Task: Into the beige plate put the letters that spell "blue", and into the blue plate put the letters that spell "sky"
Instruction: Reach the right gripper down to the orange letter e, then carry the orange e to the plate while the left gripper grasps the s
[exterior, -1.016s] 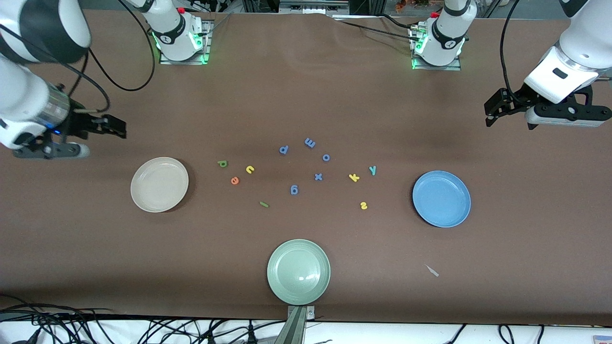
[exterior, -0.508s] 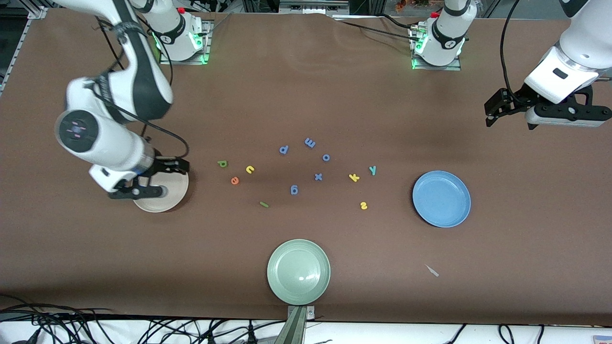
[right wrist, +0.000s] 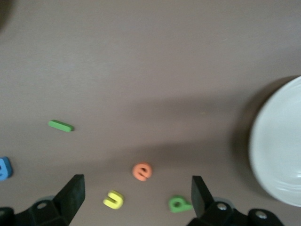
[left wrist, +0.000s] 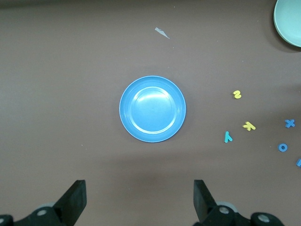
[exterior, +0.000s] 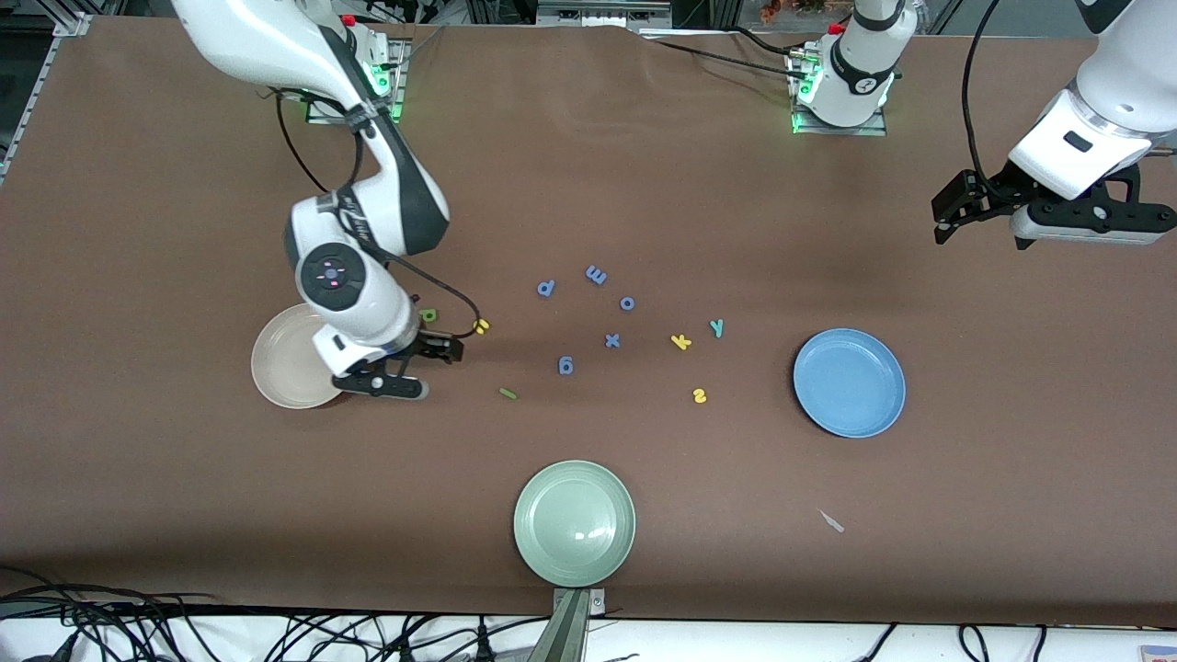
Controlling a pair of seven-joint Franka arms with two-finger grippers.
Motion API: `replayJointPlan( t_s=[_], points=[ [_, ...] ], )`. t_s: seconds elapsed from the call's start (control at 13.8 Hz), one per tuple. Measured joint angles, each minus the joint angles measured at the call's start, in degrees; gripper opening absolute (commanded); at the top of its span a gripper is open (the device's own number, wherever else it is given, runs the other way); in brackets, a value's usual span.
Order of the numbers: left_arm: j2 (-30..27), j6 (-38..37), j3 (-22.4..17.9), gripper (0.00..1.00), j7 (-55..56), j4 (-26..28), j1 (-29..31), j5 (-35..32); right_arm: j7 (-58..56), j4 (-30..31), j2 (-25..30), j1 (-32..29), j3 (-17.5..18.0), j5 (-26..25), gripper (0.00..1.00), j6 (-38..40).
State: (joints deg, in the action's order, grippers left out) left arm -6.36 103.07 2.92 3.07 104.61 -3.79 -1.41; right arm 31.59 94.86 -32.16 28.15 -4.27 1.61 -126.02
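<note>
Nothing was sorted: the beige plate [exterior: 287, 368] and blue plate [exterior: 849, 382] lay empty. The right hand [exterior: 405, 366], wide open and holding nothing, hung over the orange e [right wrist: 142, 171]; the left hand [left wrist: 138, 200], equally open and empty, waited above the surface near the blue plate.

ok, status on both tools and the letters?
Right tool open, over orange e beside beige plate. Left tool open, waiting above blue plate. Both plates empty, all letters on table. Nothing blocking.

Both claws [exterior: 432, 354] [exterior: 940, 219] agape, aloft
</note>
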Motion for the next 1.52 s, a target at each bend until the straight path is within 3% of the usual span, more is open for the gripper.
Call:
replayJointPlan(
  t_s=[0.51, 0.94, 1.23, 1.52],
  points=[
    [0.0, 0.0, 0.0, 1.00, 0.0, 0.0, 0.0, 0.0, 4.0, 6.5, -2.8, 1.2, 0.3, 3.6, 1.00, -10.4],
    [0.1, -0.1, 0.7, 1.00, -0.1, 0.0, -0.1, -2.1, 4.0, 10.4, -3.0, 1.1, 0.3, 4.4, 0.99, -12.2],
    [4.5, -0.6, 1.6, 1.00, -0.2, 0.2, -0.7, -2.2, 4.0, 10.6, -3.5, 0.9, 0.3, 6.0, 0.86, -13.3],
    [15.3, 0.9, 2.2, 1.00, 1.2, -2.6, -6.4, -2.2, 3.8, 10.6, -4.1, 0.8, 0.3, 6.2, 0.64, -13.7]
  ],
)
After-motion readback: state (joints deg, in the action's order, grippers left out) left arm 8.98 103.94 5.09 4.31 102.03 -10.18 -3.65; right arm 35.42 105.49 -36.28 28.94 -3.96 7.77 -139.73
